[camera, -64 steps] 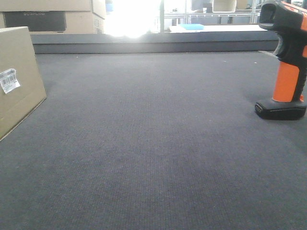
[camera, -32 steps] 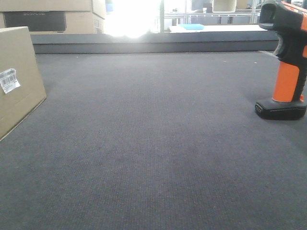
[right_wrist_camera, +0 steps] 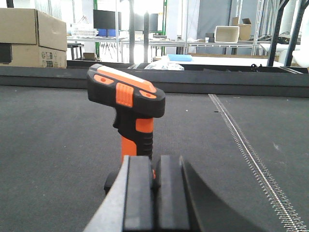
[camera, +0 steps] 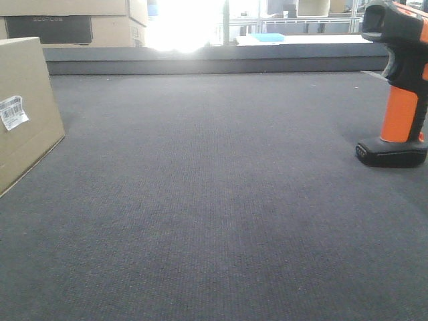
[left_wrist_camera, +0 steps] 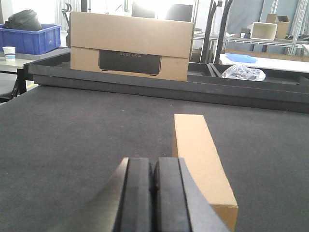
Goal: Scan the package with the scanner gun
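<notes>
package [left_wrist_camera: 203,164] lies just ahead and right of the left gripper [left_wrist_camera: 153,186], not touching | scanner gun [right_wrist_camera: 128,108] stands right in front of the right gripper [right_wrist_camera: 153,186] | both grippers are squeezed closed, holding nothing | only the front view shows the white label [camera: 12,111]

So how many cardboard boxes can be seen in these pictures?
2. The package lies on the mat ahead of the left gripper. The larger printed box stands behind the mat's far edge. Others may be hidden.
</notes>
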Robot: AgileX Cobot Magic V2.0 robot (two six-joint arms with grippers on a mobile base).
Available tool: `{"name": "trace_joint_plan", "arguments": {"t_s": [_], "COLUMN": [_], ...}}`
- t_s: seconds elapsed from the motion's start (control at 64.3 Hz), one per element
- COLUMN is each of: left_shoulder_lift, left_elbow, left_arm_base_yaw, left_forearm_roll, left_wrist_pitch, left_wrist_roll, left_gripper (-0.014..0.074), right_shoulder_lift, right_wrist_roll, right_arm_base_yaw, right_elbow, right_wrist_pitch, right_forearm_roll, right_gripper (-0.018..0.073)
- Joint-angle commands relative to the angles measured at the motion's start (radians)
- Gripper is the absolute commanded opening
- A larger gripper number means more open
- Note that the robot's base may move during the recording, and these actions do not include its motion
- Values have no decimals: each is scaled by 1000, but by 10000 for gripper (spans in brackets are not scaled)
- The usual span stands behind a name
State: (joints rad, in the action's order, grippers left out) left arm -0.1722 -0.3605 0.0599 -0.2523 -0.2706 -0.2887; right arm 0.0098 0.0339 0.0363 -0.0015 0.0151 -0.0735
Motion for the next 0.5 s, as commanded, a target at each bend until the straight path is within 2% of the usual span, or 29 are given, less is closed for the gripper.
{"name": "trace_joint_plan", "arguments": {"t_s": [0.0, 0.482], "left_shoulder_lift": [7, 8], "left_elbow": [0, 13], "left_arm_base_yaw": [4, 4], "left_forearm_roll": [3, 11], "left_wrist_pitch": [15, 18], "left_wrist_roll": [-6, -6], "left_gripper": [-111, -111], "right_shoulder_lift": [-4, -4], "right_wrist_roll": [-2, -2], "right_arm_base_yaw": [3, 3], "right_elbow": [1, 1], "right_wrist_pitch": [-24, -27], "right_forearm_roll": [-3, -3], "right_gripper": [-160, -160]}}
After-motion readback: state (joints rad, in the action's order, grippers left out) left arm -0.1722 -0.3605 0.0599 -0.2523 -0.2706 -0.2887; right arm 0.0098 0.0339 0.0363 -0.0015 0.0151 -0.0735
